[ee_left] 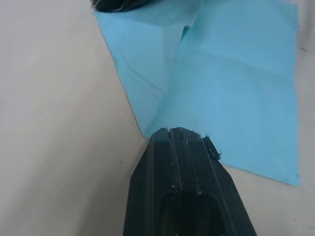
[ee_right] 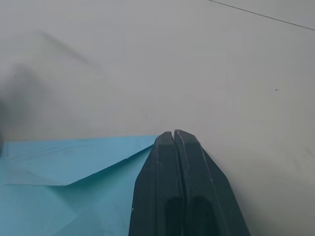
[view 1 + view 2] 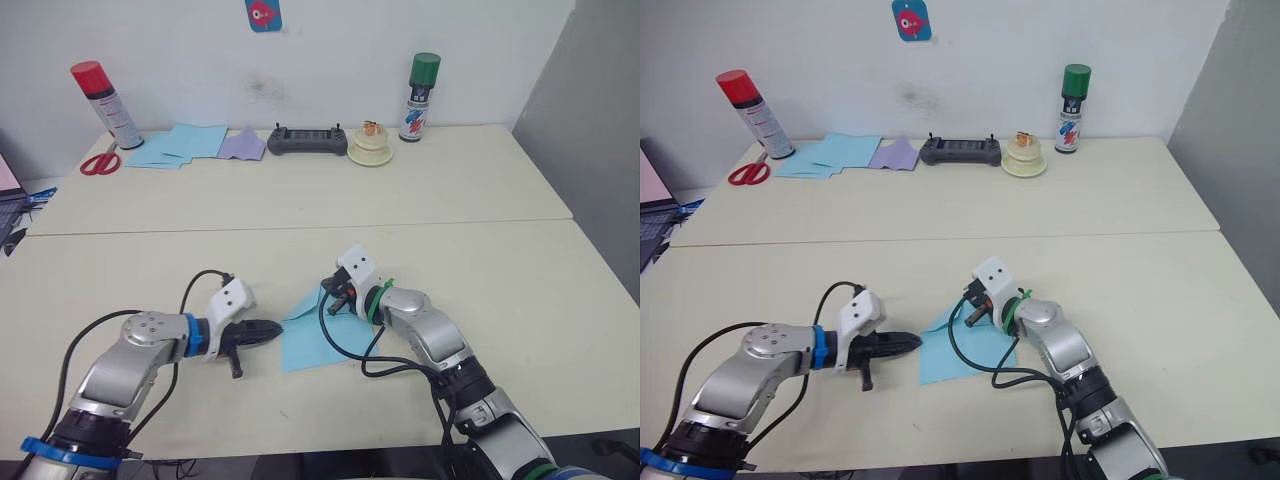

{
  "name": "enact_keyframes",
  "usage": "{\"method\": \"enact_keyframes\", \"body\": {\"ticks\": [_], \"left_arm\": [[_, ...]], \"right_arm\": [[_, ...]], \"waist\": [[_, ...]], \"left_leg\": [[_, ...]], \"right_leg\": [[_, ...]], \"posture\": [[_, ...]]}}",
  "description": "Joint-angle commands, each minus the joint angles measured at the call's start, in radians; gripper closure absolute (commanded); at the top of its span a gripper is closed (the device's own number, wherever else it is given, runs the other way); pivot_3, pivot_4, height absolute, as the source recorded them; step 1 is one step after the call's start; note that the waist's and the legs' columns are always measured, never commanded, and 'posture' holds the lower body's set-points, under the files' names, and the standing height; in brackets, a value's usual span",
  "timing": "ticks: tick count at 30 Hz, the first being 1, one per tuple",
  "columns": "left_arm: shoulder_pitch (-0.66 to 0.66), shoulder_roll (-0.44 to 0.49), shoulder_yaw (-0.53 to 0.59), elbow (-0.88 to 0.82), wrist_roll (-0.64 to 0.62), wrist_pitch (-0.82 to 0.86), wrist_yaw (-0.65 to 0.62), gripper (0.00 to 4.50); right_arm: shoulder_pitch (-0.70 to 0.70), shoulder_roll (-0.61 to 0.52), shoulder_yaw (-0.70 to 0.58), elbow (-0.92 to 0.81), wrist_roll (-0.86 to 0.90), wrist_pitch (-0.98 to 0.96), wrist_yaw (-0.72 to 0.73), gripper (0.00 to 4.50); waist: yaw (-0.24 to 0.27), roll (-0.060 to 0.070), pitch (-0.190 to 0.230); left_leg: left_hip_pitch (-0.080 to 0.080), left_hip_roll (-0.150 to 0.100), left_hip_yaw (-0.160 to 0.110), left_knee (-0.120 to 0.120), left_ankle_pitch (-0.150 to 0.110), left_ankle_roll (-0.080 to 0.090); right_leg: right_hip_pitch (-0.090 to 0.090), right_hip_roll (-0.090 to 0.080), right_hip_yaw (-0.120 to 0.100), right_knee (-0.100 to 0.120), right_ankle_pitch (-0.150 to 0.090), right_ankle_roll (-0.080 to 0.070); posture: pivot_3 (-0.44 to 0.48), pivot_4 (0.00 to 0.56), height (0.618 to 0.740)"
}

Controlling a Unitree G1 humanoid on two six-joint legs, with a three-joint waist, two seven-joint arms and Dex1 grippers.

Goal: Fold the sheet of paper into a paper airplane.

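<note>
The light blue sheet of paper (image 3: 306, 345) lies flat on the near part of the cream table (image 3: 520, 260), between my two arms. One top corner is folded over into a slanted flap (image 2: 74, 162), so the sheet's left side comes to a point. My left gripper (image 3: 274, 328) is shut, and its tip touches that left point (image 1: 147, 135) of the sheet. My right gripper (image 3: 338, 297) is shut too, its tip resting on the sheet's far edge by the flap (image 2: 147, 140). Neither gripper has paper between its fingers.
Along the far edge stand a red-capped spray can (image 3: 105, 103), red scissors (image 3: 100, 160), a pile of blue sheets (image 3: 180, 145), a lavender sheet (image 3: 243, 146), a black controller (image 3: 307, 140), a cream round object (image 3: 370, 150) and a green-capped can (image 3: 420, 95).
</note>
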State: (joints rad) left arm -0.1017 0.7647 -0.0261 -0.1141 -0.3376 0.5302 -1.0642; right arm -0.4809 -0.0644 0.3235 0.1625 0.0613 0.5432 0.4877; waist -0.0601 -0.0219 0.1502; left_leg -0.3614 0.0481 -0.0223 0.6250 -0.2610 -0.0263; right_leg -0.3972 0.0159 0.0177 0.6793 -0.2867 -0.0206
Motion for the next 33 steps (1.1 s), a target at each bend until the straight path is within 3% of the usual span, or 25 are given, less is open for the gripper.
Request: {"method": "enact_keyframes", "body": {"ticks": [1,6,12,15,23,29,32,33], "left_arm": [[-0.019,0.049,0.115,-0.039,-0.114,0.104,-0.024,4.46],[-0.109,0.083,0.149,-0.069,-0.171,0.152,-0.030,4.46],[-0.255,-0.018,-0.028,-0.063,-0.068,0.081,0.022,4.46],[-0.279,-0.081,-0.144,-0.016,0.024,0.018,0.050,4.50],[-0.267,-0.082,-0.264,0.105,0.172,-0.120,0.041,4.50],[-0.266,-0.091,-0.266,0.156,0.186,-0.190,0.028,4.50],[-0.265,-0.096,-0.265,0.175,0.191,-0.212,0.024,4.50],[-0.265,-0.098,-0.264,0.177,0.191,-0.216,0.023,4.50]], "right_arm": [[0.020,-0.004,-0.007,0.021,0.006,-0.002,0.014,4.50],[0.021,0.001,-0.030,-0.023,0.025,-0.028,0.032,4.50],[0.011,-0.024,-0.069,-0.174,0.073,0.055,0.044,4.50],[0.015,-0.053,-0.094,-0.281,0.115,0.134,0.063,3.93],[0.046,-0.188,-0.259,-0.514,0.288,0.459,0.077,1.09],[0.119,-0.221,-0.477,-0.566,0.496,0.823,0.083,1.09],[0.158,-0.296,-0.468,-0.544,0.495,0.765,0.115,1.09],[0.173,-0.324,-0.442,-0.538,0.484,0.724,0.133,1.35]], "waist": [[0.001,-0.004,0.005],[0.004,-0.008,0.011],[0.014,-0.007,0.019],[0.015,-0.008,0.019],[0.026,-0.008,0.019],[0.027,-0.008,0.019],[0.027,-0.007,0.019],[0.027,-0.007,0.019]], "left_leg": [[-0.001,0.000,0.000,0.000,0.000,0.000],[-0.006,0.000,-0.001,0.001,0.000,0.000],[-0.013,-0.001,0.000,0.003,0.000,-0.001],[-0.021,-0.001,0.000,0.004,0.001,-0.002],[-0.029,-0.001,0.000,0.004,0.000,-0.002],[-0.027,-0.002,0.000,0.005,0.000,-0.002],[-0.026,-0.002,0.001,0.005,0.000,-0.002],[-0.024,-0.002,0.001,0.005,0.000,-0.002]], "right_leg": [[-0.001,0.000,-0.001,0.000,0.000,0.000],[-0.007,0.000,-0.001,0.002,0.000,0.000],[-0.011,-0.002,-0.001,0.001,0.001,0.001],[-0.018,-0.002,0.000,0.001,0.002,0.000],[-0.024,-0.001,-0.003,0.002,0.004,-0.004],[-0.022,-0.001,-0.002,0.002,0.002,0.001],[-0.021,0.000,-0.002,0.003,0.002,0.001],[-0.019,0.000,-0.002,0.002,0.002,0.001]], "posture": [[0.000,0.150,0.740],[0.000,0.150,0.740],[0.000,0.150,0.740],[0.000,0.150,0.740],[0.000,0.150,0.740],[0.000,0.150,0.740],[0.000,0.150,0.740],[0.000,0.150,0.740]]}}
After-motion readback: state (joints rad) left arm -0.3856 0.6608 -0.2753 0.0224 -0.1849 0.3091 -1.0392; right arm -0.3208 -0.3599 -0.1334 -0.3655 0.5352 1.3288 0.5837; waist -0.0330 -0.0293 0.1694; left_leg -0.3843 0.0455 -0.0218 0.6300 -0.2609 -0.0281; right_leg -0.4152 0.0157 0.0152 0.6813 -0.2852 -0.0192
